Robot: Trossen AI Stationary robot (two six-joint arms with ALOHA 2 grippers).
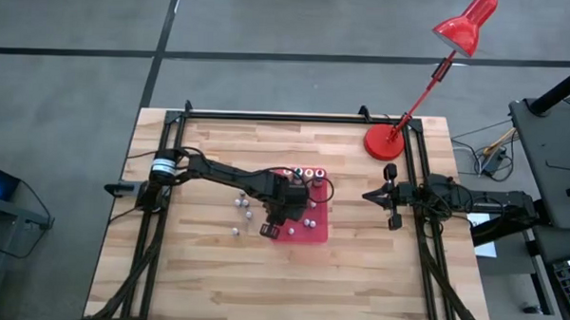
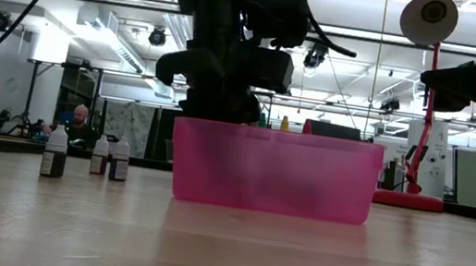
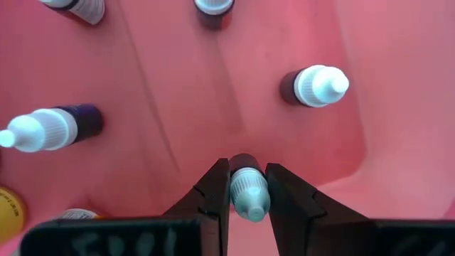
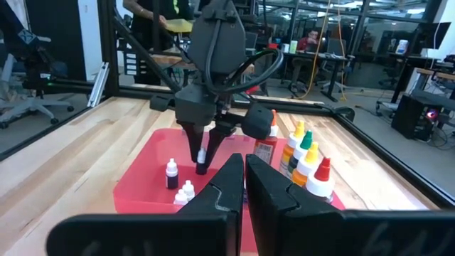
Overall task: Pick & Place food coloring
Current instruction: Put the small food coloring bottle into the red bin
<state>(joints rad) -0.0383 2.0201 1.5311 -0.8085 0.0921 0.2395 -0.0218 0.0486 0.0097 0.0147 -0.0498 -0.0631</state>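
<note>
Left wrist view: left hand clamped on a food coloring bottle by its cap, low inside the red tray. Probably not touching the floor yet. Lower straight, release gently, avoid neighbouring bottles. Right hand shut, empty, parked at the table edge.

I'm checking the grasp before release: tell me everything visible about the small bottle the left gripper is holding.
The held bottle is tiny, with a dark body and a pale, ribbed whitish cap that looks like plastic. The left gripper is shut on it, one dark finger pressing each side around the cap and neck. It hangs upright inside the red tray, just above the floor or on it; I cannot tell which. It stands apart from the other bottles there.
</note>
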